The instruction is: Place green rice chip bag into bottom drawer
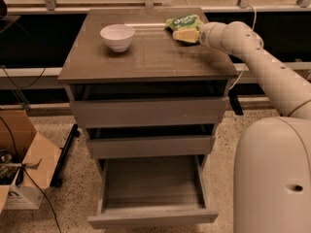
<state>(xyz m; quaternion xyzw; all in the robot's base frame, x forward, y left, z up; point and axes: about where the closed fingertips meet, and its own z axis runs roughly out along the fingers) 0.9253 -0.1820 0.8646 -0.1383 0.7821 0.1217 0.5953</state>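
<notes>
The gripper (pixel 185 35) is at the rear right of the cabinet top (pixel 146 57), covering the near edge of the one green rice chip bag (pixel 182 22). Whether it grips the bag cannot be told. One white bowl (pixel 117 37) stands well apart. Two upper drawers (pixel 148 111) are slightly ajar, and the bottom drawer (pixel 150 212) is pulled out.

A single camera looks down from high in front of the grey cabinet (pixel 146 113), facing its drawer fronts. It is near enough that the cabinet fills the middle, from the worktop (pixel 146 57) up top to the open bottom drawer (pixel 150 218) at the lower edge. The robot's pale body (pixel 272 178) crowds the lower right. Its arm (pixel 265 69) reaches in from the right, with the tool (pixel 187 35) at the worktop's far right corner.
</notes>
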